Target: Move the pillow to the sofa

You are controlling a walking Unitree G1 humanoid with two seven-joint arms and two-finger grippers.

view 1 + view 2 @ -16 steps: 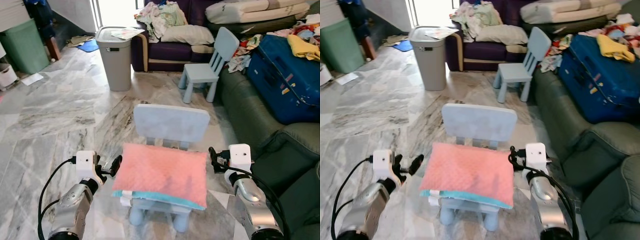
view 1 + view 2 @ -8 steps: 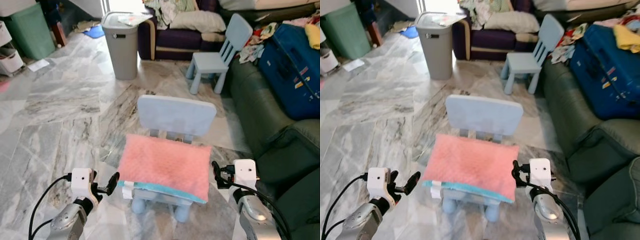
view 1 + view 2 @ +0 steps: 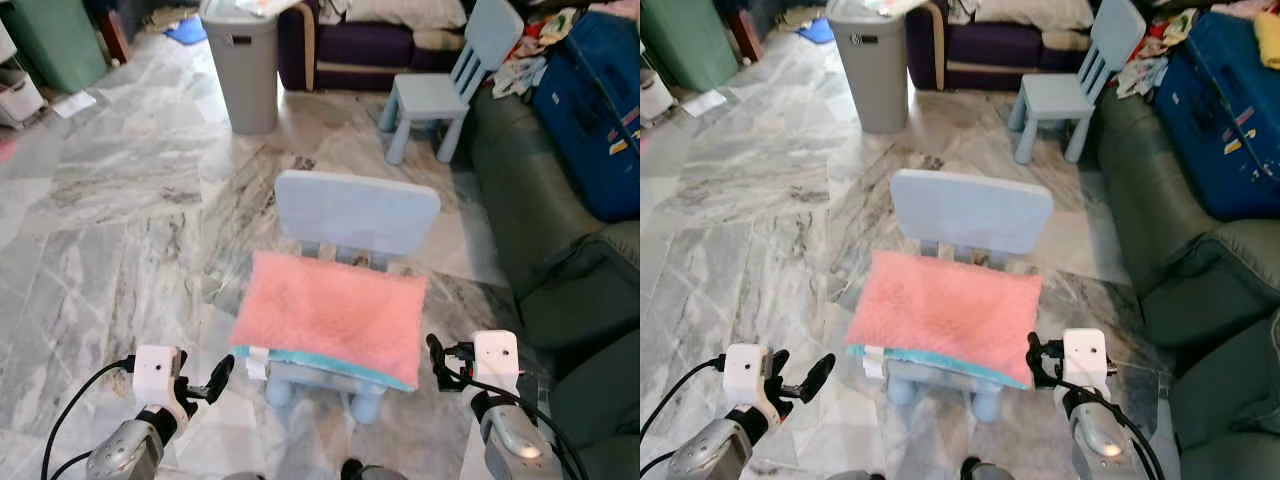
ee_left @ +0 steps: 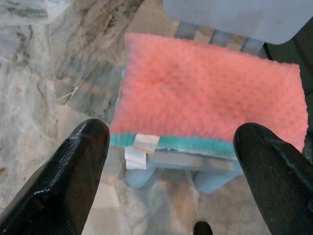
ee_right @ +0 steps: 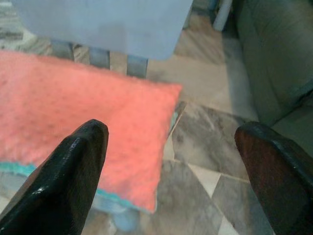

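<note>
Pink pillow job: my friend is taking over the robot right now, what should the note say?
Left gripper: open, low, off the left end of the fuzzy pink pillow with teal edge, not touching.
Right gripper: open, by the pillow's right end.
Pillow lies on the small light-blue plastic chair.
Done: nothing lifted.
Left: grasp the pillow, carry it to the dark green sofa on the right.

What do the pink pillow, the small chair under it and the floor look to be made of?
Pillow: soft fabric, apparently a nubby fleece, with a dotted pile and a teal edge.
Small chair: likely moulded plastic, pale blue and matte, with rounded one-piece legs and back.
Floor: polished stone or marble-look tile, grey veining, faint sheen, visible joints.
</note>
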